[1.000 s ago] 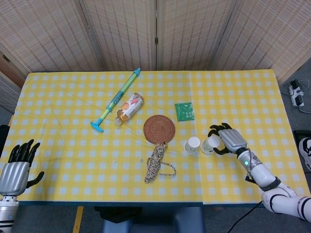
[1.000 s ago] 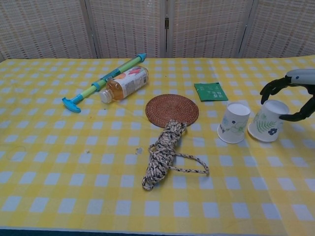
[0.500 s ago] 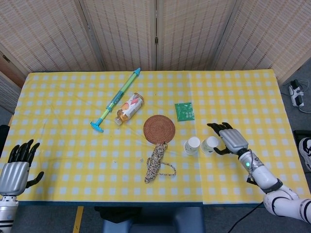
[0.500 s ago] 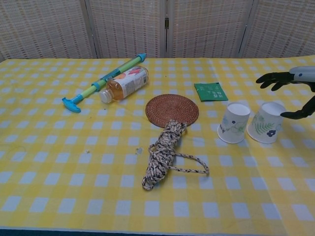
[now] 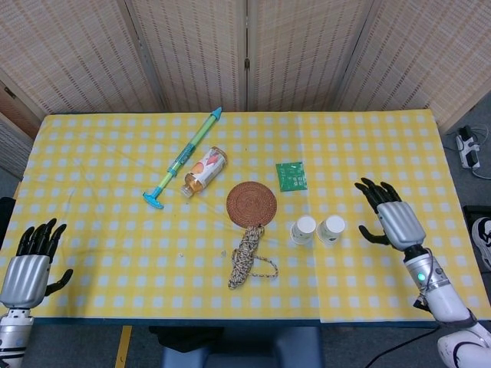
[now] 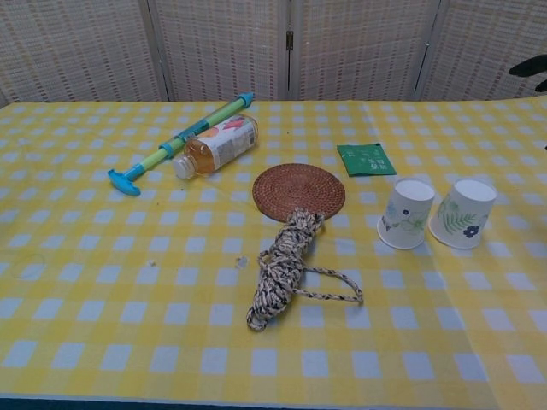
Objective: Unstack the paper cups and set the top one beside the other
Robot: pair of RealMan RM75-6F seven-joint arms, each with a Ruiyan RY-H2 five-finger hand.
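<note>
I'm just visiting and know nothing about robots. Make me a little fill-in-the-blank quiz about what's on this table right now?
1. The two paper cups stand side by side, both turned ____ down.
2. The right hand holds ____, its fingers spread apart.
3. The coil of rope lies just in front of the round woven ____.
4. The bottle lies on its side next to a blue and green ____.

Missing words: upside; nothing; coaster; water squirter
</note>
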